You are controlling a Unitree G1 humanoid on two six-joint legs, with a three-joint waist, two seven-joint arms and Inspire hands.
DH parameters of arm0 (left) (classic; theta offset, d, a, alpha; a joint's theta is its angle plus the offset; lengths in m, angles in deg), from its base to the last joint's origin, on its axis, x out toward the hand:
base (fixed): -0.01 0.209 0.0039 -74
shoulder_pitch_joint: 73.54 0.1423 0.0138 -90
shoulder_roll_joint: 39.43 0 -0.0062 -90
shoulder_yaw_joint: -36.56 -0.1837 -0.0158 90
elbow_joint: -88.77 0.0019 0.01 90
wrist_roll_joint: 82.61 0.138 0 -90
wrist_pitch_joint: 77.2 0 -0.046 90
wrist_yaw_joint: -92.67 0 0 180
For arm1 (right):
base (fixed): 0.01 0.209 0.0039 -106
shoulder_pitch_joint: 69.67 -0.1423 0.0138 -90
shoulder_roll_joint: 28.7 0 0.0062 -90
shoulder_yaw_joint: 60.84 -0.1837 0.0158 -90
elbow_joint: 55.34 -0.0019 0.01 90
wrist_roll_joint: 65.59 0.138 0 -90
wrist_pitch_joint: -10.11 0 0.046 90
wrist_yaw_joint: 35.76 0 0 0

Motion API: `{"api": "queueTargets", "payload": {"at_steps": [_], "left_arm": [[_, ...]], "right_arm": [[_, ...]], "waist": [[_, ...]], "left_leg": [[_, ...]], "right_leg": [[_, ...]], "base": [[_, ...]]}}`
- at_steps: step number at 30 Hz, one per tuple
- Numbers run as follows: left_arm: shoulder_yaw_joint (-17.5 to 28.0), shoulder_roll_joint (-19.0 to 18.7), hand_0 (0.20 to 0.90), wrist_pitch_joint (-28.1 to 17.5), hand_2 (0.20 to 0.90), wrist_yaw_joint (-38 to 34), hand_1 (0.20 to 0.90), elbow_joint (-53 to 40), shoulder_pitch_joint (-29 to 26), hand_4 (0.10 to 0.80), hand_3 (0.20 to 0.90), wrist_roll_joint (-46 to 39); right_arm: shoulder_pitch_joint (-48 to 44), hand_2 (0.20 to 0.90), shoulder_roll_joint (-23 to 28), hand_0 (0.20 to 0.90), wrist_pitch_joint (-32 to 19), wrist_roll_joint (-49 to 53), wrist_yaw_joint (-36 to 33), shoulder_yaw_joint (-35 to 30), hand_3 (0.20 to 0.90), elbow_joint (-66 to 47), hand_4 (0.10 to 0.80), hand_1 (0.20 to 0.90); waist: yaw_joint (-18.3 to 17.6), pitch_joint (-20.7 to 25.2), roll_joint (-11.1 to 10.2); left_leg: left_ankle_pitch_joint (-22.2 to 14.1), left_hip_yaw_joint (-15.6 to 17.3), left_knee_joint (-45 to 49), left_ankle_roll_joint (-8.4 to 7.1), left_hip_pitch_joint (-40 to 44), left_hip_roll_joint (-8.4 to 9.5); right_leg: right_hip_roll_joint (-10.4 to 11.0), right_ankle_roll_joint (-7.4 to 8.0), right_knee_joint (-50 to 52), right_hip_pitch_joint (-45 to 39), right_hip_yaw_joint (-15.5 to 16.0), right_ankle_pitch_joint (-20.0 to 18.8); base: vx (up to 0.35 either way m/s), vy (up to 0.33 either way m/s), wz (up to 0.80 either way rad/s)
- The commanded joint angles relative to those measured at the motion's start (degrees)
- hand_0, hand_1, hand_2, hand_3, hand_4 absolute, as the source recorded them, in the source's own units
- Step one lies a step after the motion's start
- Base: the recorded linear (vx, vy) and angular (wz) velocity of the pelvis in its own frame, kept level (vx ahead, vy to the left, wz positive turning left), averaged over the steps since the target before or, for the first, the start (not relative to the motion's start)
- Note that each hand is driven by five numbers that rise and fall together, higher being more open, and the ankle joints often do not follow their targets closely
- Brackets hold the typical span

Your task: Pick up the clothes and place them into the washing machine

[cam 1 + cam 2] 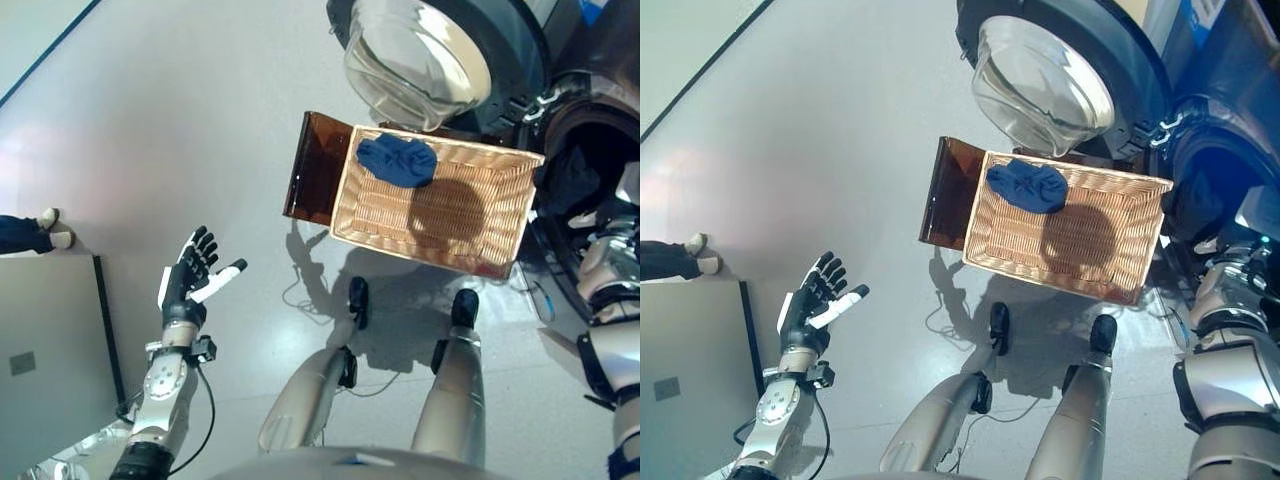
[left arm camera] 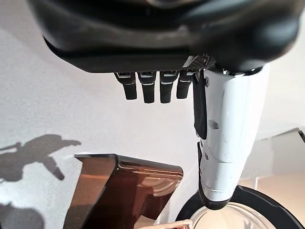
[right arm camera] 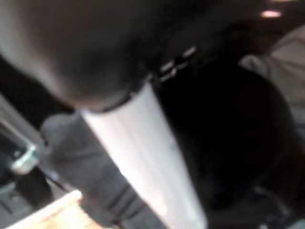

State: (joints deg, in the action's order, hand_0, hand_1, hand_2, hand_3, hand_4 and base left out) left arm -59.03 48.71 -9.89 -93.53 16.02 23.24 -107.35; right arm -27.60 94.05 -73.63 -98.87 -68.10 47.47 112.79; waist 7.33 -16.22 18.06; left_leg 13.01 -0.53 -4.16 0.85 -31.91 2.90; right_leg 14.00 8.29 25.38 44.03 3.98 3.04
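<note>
Clothes (image 1: 397, 160), blue, in wicker basket (image 1: 500, 245) by washer (image 1: 1200, 190); left hand (image 1: 188, 278) fingers wide; right fingers unseen.

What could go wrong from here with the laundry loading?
Dark clothing hangs at the washing machine opening near the right hand; it may slip out rather than stay in the drum. The blue garment lies at the wicker basket's far edge, in front of the open door, an awkward reach. The left hand hangs open, idle.

Laundry area: front-loading washing machine (image 1: 560, 120), wicker basket (image 1: 440, 225), grey floor (image 1: 150, 130).
</note>
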Motion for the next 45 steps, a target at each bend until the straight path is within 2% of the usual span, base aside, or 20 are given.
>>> {"api": "queueTargets", "payload": {"at_steps": [1, 2, 3, 4, 10, 23, 27, 30, 32, 33, 41, 45], "left_arm": [[4.0, -2.4, 0.9, -4.4, 0.9, -1.2, 0.9, -4.4, -0.2, 0.8, 0.9, -1.6], [4.1, -2.5, 0.9, -4.3, 0.9, -1.3, 0.9, -4.5, -0.2, 0.8, 0.9, -1.4], [4.2, -2.4, 0.9, -4.2, 0.9, -1.3, 0.9, -4.5, -0.2, 0.8, 0.9, -1.3], [4.3, -2.3, 0.9, -4.1, 0.9, -1.2, 0.9, -4.4, -0.3, 0.8, 0.9, -1.4], [4.9, -2.3, 0.9, -4.3, 0.9, -1.6, 0.9, -4.1, -0.7, 0.8, 0.9, -0.9], [6.0, -1.9, 0.9, -4.7, 0.9, -1.5, 0.9, -3.4, -0.8, 0.8, 0.9, -1.1], [5.7, -2.0, 0.9, -4.4, 0.9, -2.1, 0.9, -2.9, -0.3, 0.8, 0.9, -0.7], [5.5, -2.3, 0.9, -3.9, 0.9, -3.2, 0.9, -1.6, 0.1, 0.8, 0.9, -0.4], [5.1, -3.1, 0.9, -3.6, 0.9, -3.3, 0.9, -2.1, 0.4, 0.8, 0.9, -0.5], [5.0, -3.4, 0.9, -3.4, 0.9, -3.4, 0.9, -2.4, 0.6, 0.8, 0.9, -0.2], [3.7, -4.1, 0.9, -2.9, 0.9, -3.6, 0.9, -2.2, 1.2, 0.8, 0.9, -0.2], [3.0, -4.2, 0.9, -2.2, 0.9, -3.8, 0.9, -2.3, 2.0, 0.8, 0.9, -0.6]], "right_arm": [[-5.9, 0.9, 5.9, 0.9, 0.6, -1.2, -0.5, 5.7, 0.9, -1.5, 0.8, 0.9], [-6.1, 0.516, 5.9, 0.516, 0.4, -0.8, -0.1, 5.7, 0.516, -1.6, 0.525, 0.516], [-5.9, 0.263, 5.8, 0.263, 0.2, -0.3, 0.1, 5.5, 0.263, -1.7, 0.345, 0.263], [-5.8, 0.2, 5.4, 0.2, -0.2, 0.2, 0.7, 5.5, 0.2, -1.8, 0.3, 0.2], [-5.4, 0.2, 4.8, 0.2, -1.6, 2.8, 1.4, 5.0, 0.2, -2.9, 0.3, 0.2], [-4.8, 0.2, 6.1, 0.2, -2.5, 7.3, 0.5, 0.9, 0.2, -3.1, 0.3, 0.2], [-5.4, 0.2, 6.3, 0.2, -5.1, 22.3, -2.2, -8.6, 0.2, 0.2, 0.3, 0.2], [-5.5, 0.2, 6.3, 0.2, -10.1, 41.6, -5.2, -20.0, 0.2, 1.3, 0.3, 0.2], [-5.7, 0.2, 6.8, 0.2, -11.9, 46.8, -5.3, -21.6, 0.2, 1.9, 0.3, 0.2], [-5.2, 0.2, 6.9, 0.2, -13.9, 51.9, -5.6, -24.4, 0.2, 1.7, 0.3, 0.2], [-5.2, 0.2, 10.6, 0.2, -16.4, 62.0, -7.1, -29.1, 0.2, 4.0, 0.3, 0.2], [-5.6, 0.2, 12.3, 0.2, -18.2, 67.9, -10.5, -32.8, 0.2, 5.8, 0.3, 0.2]], "waist": [[1.0, -1.3, 0.1], [0.8, -1.8, -0.1], [0.8, -1.9, -0.3], [0.8, -2.0, -0.4], [0.2, -2.2, -0.9], [-0.1, -1.0, 0.0], [0.2, -0.4, 0.4], [0.2, 0.2, 0.5], [0.2, 0.5, 0.4], [-0.1, 0.6, 0.6], [-0.2, 1.3, 1.3], [-0.4, 1.6, 2.1]], "left_leg": [[-1.7, -0.2, -0.8, -6.84, -2.2, -0.61], [-1.5, -0.2, -0.8, -6.86, -2.7, -0.69], [-1.5, -0.2, -0.8, -6.89, -2.9, -0.71], [-1.5, -0.2, -0.8, -6.91, -2.9, -0.71], [-1.5, -0.1, -0.8, -7.02, -3.0, -0.66], [-2.2, 0.2, -0.8, -6.88, -1.1, -0.23], [-2.5, 0.3, -0.8, -6.84, -0.2, -0.23], [-3.0, 0.3, -0.8, -6.86, 0.8, -0.23], [-3.2, 0.3, -0.8, -6.9, 1.2, -0.28], [-3.3, 0.4, -0.8, -6.91, 1.6, -0.38], [-3.6, 0.3, -0.8, -7.12, 2.1, -0.5], [-3.8, 0.2, -0.8, -7.15, 2.0, -0.38]], "right_leg": [[-3.3, -4.04, -6.0, -0.1, 1.5, -2.6], [-3.4, -4.15, -5.3, 0.5, 1.5, -2.5], [-3.5, -4.26, -5.1, 0.7, 1.3, -2.3], [-3.5, -4.3, -4.7, 1.1, 1.3, -2.2], [-3.6, -4.48, -4.5, 1.4, 1.1, -2.0], [-3.1, -4.31, -4.1, 0.2, 1.2, -1.7], [-3.0, -4.26, -3.8, -0.6, 1.2, -1.2], [-3.0, -4.21, -4.1, -1.9, 1.2, -0.7], [-2.9, -4.19, -4.2, -2.4, 1.3, -0.4], [-2.9, -4.16, -4.1, -2.7, 1.2, 0.0], [-3.0, -4.25, -4.1, -3.5, 1.4, 0.8], [-3.0, -4.19, -4.1, -3.4, 1.3, 0.9]], "base": [[-0.031, -0.046, 0.03], [-0.014, -0.032, 0.01], [-0.016, -0.041, 0.0], [0.0, 0.0, 0.0], [0.0, 0.0, 0.0], [0.009, 0.008, -0.02], [0.019, -0.001, -0.01], [0.05, -0.013, -0.02], [0.035, -0.026, 0.0], [0.0, 0.0, 0.0], [0.0, 0.0, 0.0], [0.0, 0.0, 0.0]]}}
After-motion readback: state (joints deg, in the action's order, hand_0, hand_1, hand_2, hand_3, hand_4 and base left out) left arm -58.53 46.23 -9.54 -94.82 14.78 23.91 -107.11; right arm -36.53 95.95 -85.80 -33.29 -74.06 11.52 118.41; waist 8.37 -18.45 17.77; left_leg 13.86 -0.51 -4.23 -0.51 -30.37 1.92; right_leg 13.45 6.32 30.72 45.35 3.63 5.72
